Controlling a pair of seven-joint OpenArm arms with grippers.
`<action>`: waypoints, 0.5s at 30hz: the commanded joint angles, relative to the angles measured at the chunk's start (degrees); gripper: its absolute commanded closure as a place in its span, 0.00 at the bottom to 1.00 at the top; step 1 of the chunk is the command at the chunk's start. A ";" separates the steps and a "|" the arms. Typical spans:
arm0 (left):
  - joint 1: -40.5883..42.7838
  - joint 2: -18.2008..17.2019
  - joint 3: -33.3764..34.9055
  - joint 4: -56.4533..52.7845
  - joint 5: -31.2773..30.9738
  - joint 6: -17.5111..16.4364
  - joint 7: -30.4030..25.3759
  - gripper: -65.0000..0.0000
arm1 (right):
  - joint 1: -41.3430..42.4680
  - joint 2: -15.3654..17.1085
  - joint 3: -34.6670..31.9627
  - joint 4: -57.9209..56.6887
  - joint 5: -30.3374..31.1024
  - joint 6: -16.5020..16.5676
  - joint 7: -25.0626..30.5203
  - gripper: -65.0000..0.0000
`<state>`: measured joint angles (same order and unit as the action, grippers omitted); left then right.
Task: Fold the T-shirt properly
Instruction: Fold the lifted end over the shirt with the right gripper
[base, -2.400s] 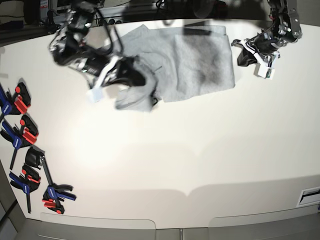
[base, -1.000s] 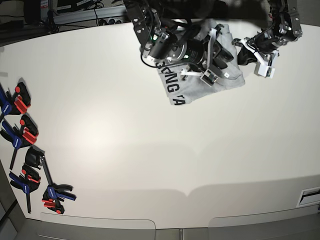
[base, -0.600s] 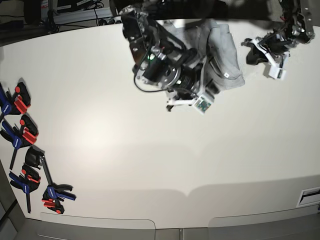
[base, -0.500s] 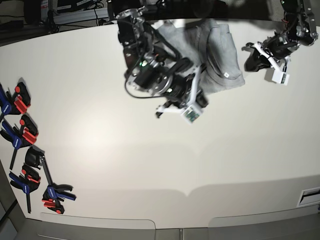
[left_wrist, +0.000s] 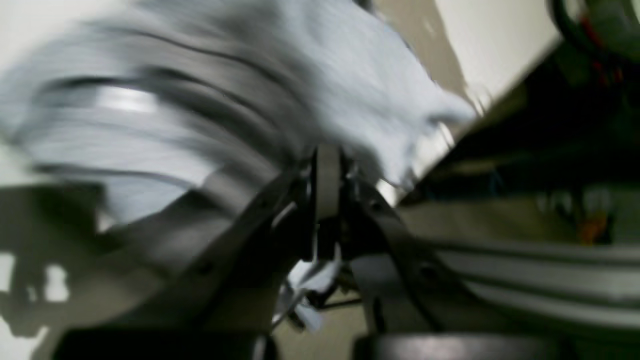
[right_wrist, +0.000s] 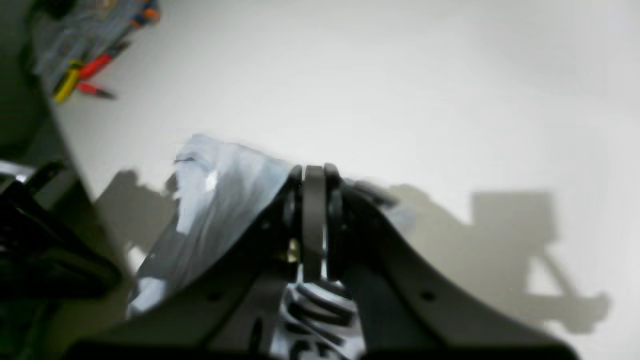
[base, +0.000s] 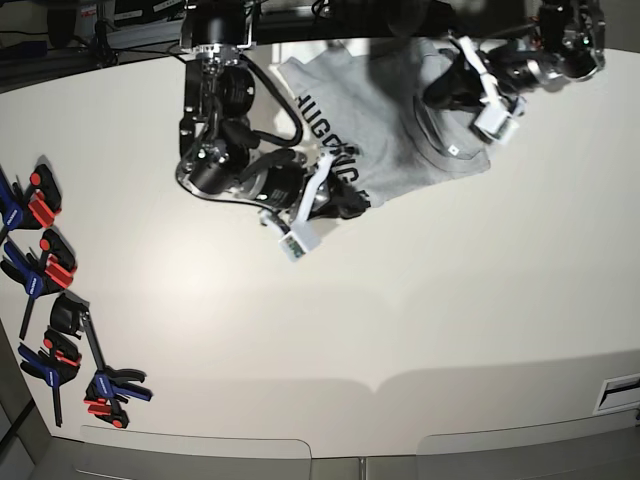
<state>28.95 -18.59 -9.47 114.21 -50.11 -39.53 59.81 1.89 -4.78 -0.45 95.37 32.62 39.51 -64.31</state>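
Observation:
The grey T-shirt (base: 400, 120) lies rumpled at the table's far edge, with black lettering (base: 335, 150) showing on its left part and a small white tag (base: 452, 150) at its right. My right gripper (base: 352, 203) is at the shirt's front-left edge. In the right wrist view it (right_wrist: 312, 172) is shut with no cloth pinched at the tips. My left gripper (base: 440, 92) is over the shirt's right part. In the blurred left wrist view it (left_wrist: 326, 160) is shut against the cloth (left_wrist: 350, 80); whether it grips any cloth I cannot tell.
Several blue, red and black clamps (base: 45, 265) lie along the left table edge and other tools, with red and yellow handles, show blurred in the right wrist view (right_wrist: 85, 70). The white table (base: 400, 320) runs toward the front. Dark rails and cables sit behind the far edge (base: 150, 30).
The right gripper has moved left, and the lettering now shows. The left gripper has swung in from beside the shirt to over its right part.

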 joint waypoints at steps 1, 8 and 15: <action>-0.04 -0.44 0.70 0.90 -0.15 -0.28 -1.38 1.00 | 1.90 -0.15 -1.03 -0.83 0.66 0.49 1.16 1.00; -0.07 -0.31 4.68 -2.69 14.25 11.34 -8.98 1.00 | 9.60 -0.20 -6.51 -14.27 -4.04 0.49 2.32 1.00; -0.22 -0.33 4.66 -12.85 20.33 15.47 -9.01 1.00 | 14.80 -0.28 -6.58 -23.32 -11.52 0.49 4.48 1.00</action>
<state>28.32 -18.55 -4.73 101.19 -31.70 -24.95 49.28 15.44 -4.78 -7.03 71.24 20.56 39.51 -60.51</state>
